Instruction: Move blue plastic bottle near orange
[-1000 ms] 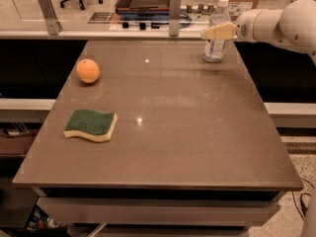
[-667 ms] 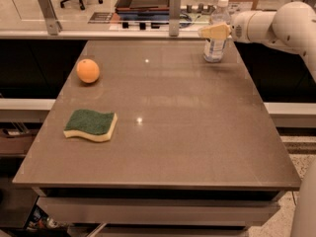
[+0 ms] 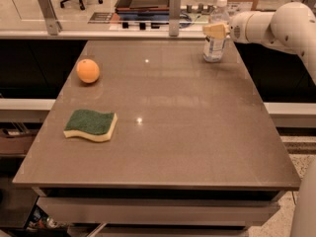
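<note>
The blue plastic bottle point(image 3: 215, 42) stands upright at the far right corner of the table, clear with a white cap and a white-and-blue label. My gripper point(image 3: 212, 31) reaches in from the right at the bottle's upper half, and its pale yellow end overlaps the bottle. The orange point(image 3: 88, 70) lies on the far left part of the table, well apart from the bottle.
A green-and-yellow sponge point(image 3: 92, 125) lies on the left of the brown table point(image 3: 168, 132), nearer than the orange. A metal rail with two upright posts point(image 3: 174, 6) runs along the far edge. My white arm point(image 3: 281, 23) spans the right side.
The gripper has shifted slightly along the bottle and the arm has swung a little. The bottle, orange and sponge have not moved.
</note>
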You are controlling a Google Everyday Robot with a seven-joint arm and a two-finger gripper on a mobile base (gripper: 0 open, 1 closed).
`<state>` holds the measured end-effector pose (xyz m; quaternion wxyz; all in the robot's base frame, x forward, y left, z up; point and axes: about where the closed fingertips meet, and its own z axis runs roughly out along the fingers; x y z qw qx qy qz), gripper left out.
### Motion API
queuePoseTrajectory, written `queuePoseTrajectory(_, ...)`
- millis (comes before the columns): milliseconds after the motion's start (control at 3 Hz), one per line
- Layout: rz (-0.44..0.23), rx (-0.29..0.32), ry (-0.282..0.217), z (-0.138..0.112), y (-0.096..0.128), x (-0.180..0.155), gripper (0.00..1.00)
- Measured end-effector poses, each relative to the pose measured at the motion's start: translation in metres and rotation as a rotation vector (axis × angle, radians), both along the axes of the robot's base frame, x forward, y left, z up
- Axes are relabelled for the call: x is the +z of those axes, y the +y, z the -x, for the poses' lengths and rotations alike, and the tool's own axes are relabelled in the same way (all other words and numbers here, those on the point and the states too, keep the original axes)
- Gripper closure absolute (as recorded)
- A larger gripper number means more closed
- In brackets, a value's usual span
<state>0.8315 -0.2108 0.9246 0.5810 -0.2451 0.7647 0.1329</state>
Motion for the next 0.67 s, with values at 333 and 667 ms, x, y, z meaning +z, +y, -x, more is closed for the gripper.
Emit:
queuePoseTrajectory(333,-0.001,0.004,0.002,-0.0008,0.0027,-0.0018,0.87)
queuePoseTrajectory(667,-0.001,0.007,0.004,-0.0015,0.0053,-0.0034,1.00)
